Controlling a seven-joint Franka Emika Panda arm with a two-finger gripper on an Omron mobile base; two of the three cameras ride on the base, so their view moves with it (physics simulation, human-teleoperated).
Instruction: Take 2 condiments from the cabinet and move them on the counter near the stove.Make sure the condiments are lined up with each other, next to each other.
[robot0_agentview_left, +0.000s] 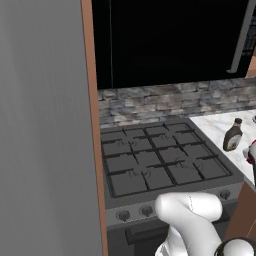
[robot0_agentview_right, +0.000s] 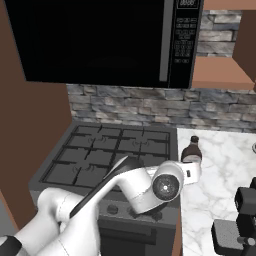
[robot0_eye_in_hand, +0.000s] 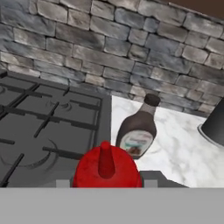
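The red squeeze bottle (robot0_eye_in_hand: 106, 168) sits clamped in the hand (robot0_eye_in_hand: 107, 183), cap pointing up, over the near part of the marble bench (robot0_eye_in_hand: 175, 144) just right of the stove (robot0_eye_in_hand: 48, 127). The brown bottle (robot0_eye_in_hand: 138, 129) (black cap, pale label) stands upright on the bench just beyond it, near the stone backsplash (robot0_eye_in_hand: 109, 48). A dark round object (robot0_eye_in_hand: 215, 124) sits farther right.

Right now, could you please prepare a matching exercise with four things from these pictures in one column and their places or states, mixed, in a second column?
Things:
1. red squeeze bottle
2. dark brown bottle
3. stove
4. stone wall

Places or states:
A. standing free on the white counter
B. behind the stove and counter
C. held in the tool
D. left of the counter, burners unlit

Pairs: 1-C, 2-A, 3-D, 4-B
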